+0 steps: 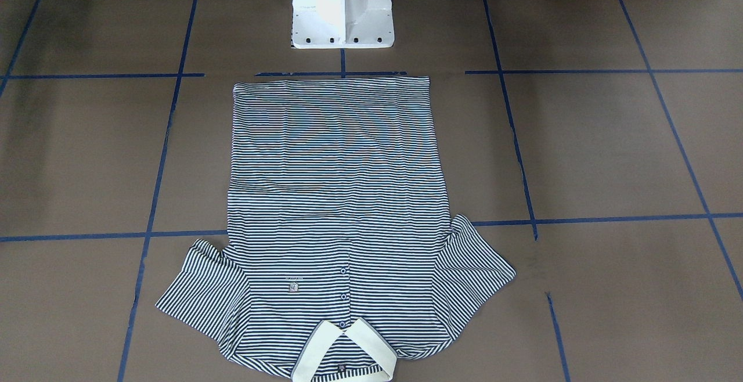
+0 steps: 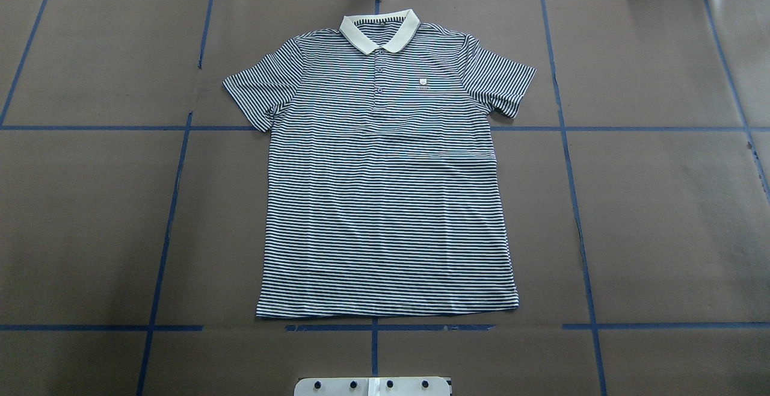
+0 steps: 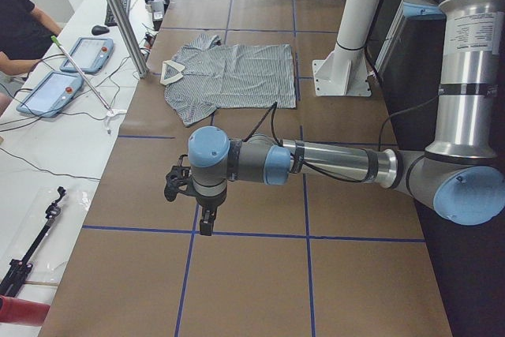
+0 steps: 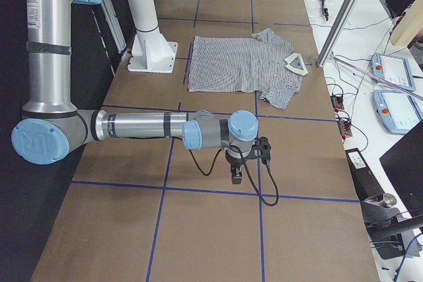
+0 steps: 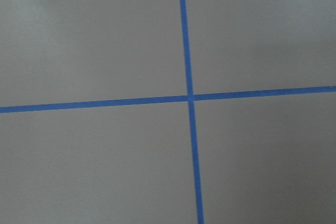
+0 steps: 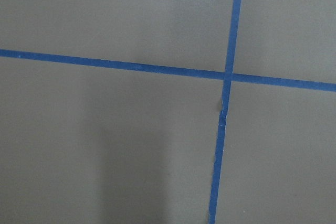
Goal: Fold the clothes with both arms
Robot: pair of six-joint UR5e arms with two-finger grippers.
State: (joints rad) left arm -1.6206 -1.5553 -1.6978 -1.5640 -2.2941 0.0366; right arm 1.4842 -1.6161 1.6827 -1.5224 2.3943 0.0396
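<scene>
Striped polo shirt (image 2: 385,173) lies flat and unfolded mid-table, collar (image 2: 379,29) at 12 o'clock seen from overhead (spread ready for a two-sided fold, I judge); left gripper (image 3: 206,226) hangs well off at 9 o'clock, right gripper (image 4: 236,176) at 3, over bare brown paper (image 2: 662,215); neither touches it; finger opening: cannot tell.

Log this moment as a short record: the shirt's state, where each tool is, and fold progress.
garment: striped polo shirt, flat, front up, sleeves spread, unfolded
collar: cream collar, at the end away from the white pedestal
left tool: above bare brown table, apart from the shirt; open or shut cannot be told
right tool: above bare table, apart from the shirt; open or shut cannot be told
fold progress: not begun
</scene>
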